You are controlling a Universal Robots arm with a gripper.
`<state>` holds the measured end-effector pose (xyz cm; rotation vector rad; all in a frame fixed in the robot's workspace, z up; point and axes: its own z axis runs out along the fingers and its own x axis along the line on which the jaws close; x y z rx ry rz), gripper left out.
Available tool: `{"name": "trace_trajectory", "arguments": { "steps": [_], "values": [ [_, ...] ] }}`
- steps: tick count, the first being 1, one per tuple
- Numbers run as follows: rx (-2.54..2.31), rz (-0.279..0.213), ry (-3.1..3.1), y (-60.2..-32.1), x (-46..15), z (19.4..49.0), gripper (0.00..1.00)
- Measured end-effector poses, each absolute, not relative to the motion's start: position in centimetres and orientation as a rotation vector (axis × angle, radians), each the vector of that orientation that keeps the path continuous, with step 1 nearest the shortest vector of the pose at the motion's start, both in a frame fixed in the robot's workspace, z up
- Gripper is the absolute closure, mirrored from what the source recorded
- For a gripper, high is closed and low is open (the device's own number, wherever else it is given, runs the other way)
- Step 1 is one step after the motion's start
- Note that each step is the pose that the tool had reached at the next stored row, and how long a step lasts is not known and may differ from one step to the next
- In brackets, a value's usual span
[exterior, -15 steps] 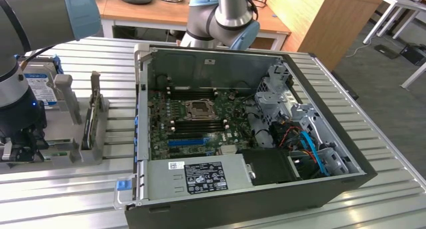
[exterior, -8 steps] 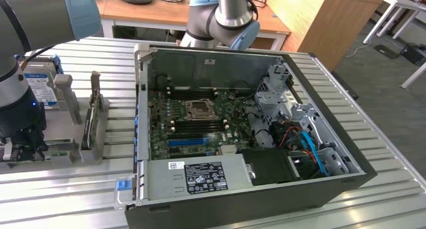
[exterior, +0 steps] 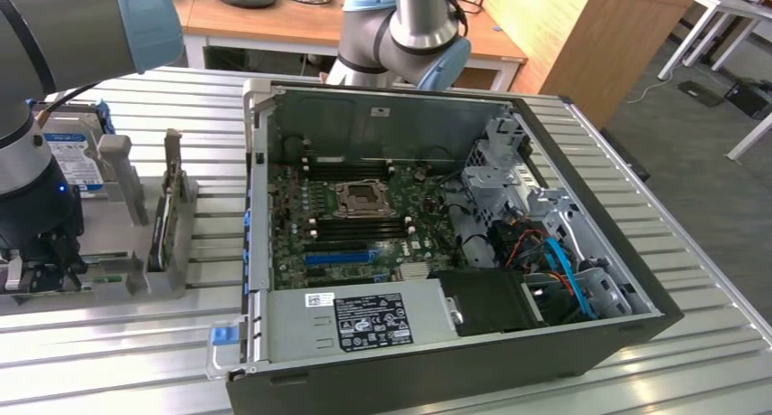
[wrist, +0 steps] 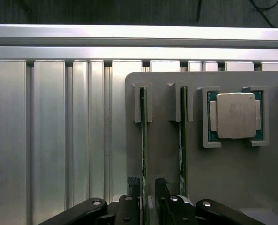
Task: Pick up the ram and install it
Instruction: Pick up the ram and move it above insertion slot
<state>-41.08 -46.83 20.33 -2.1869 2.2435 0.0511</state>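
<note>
The ram (wrist: 144, 126) is a thin green stick standing on edge in a slot of the grey holder (wrist: 167, 154). My gripper (wrist: 147, 185) straddles its near end, with one dark finger (wrist: 133, 187) tight against one side and the other finger close on the opposite side. In the exterior view the gripper (exterior: 42, 268) is down at the holder (exterior: 121, 279) on that view's left, apart from the open computer case (exterior: 483, 361). The motherboard (exterior: 362, 225) lies inside the case with black memory slots around its processor socket (exterior: 360, 198).
A second green stick (wrist: 182, 126) stands in the neighbouring slot, close beside my fingers. A processor chip (wrist: 235, 115) rests in a pocket of the holder. A hard drive (exterior: 67, 153) stands in the back part of the holder. The case walls, drive cage (exterior: 494, 162) and power supply (exterior: 362, 320) ring the motherboard.
</note>
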Motion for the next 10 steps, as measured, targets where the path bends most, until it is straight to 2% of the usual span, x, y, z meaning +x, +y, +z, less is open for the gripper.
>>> {"name": "trace_trajectory", "arguments": {
  "steps": [8, 9, 10],
  "values": [
    [-2.187, 0.051, 2.244, -46.83, -41.08, 20.34, 0.74],
    [-2.187, 0.051, 2.244, -46.83, -41.08, 20.33, 0.81],
    [-2.187, 0.051, 2.244, -46.83, -41.08, 20.33, 0.81]
  ]
}}
